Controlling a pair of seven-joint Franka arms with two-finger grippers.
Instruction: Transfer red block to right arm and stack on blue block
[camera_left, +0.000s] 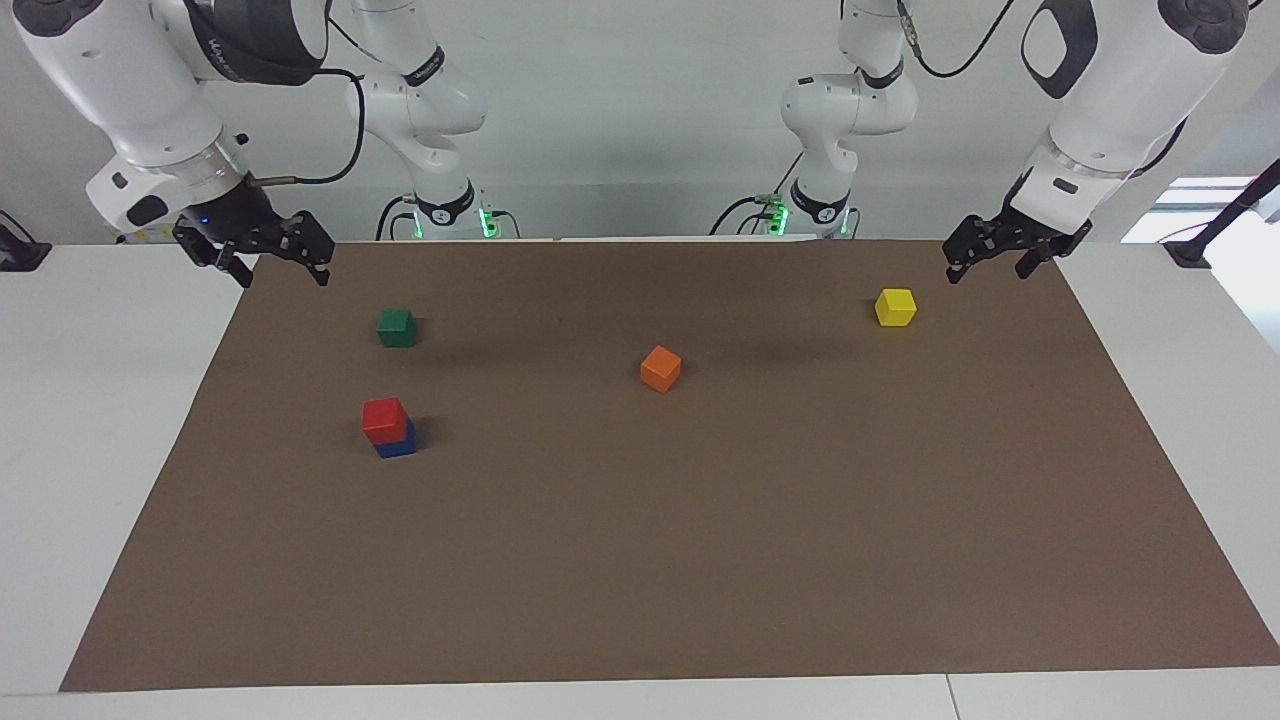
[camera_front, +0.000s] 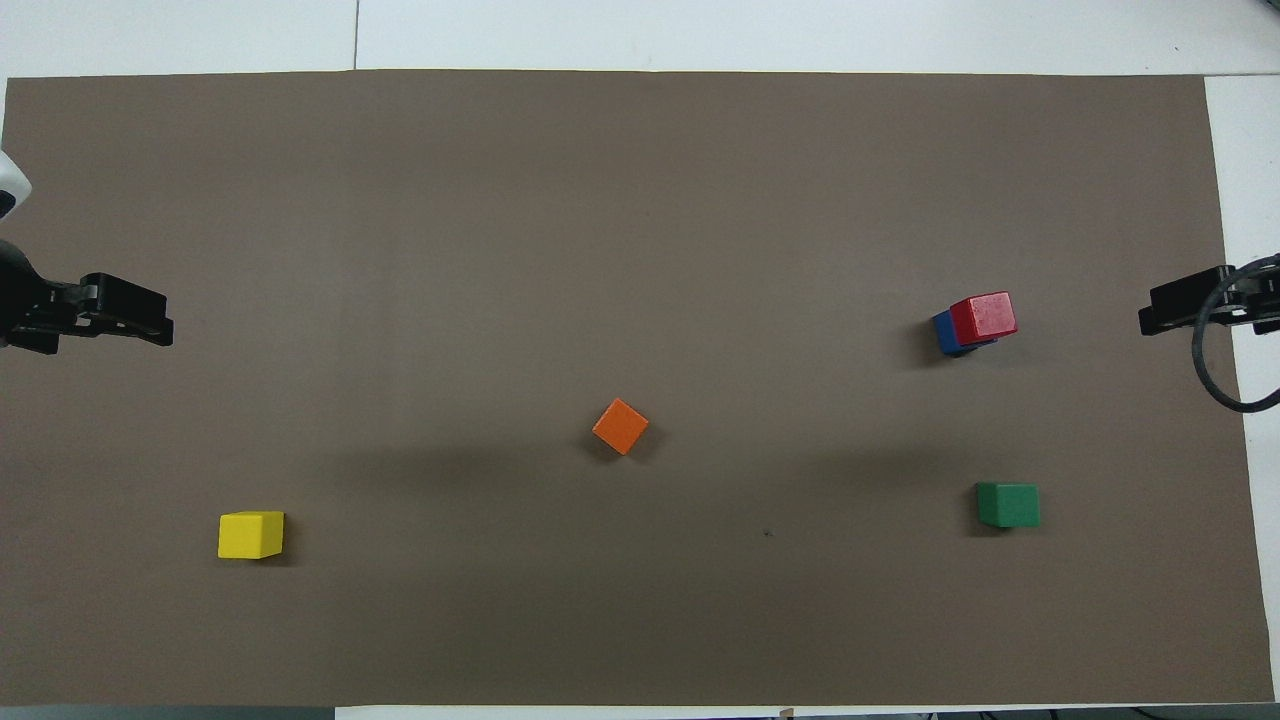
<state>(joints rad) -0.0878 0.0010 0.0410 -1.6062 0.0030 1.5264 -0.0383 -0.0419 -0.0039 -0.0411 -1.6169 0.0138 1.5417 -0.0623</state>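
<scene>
Across the facing view we first meet the right gripper (camera_left: 274, 264), fingers spread and holding nothing, raised over the brown mat's (camera_left: 700, 560) corner at the right arm's end; next comes the green block (camera_left: 396, 327), and farther from the robots the red block (camera_left: 384, 420) sits on the blue block (camera_left: 398, 445), slightly askew. We then pass the orange block (camera_left: 660, 368) mid-mat and the yellow block (camera_left: 895, 306); last, the left gripper (camera_left: 990, 262) hangs released and empty over the mat's other corner.

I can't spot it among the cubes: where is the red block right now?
The red block sits on the blue block, toward the right arm's end of the table, farther from the robots than the green block.
</scene>
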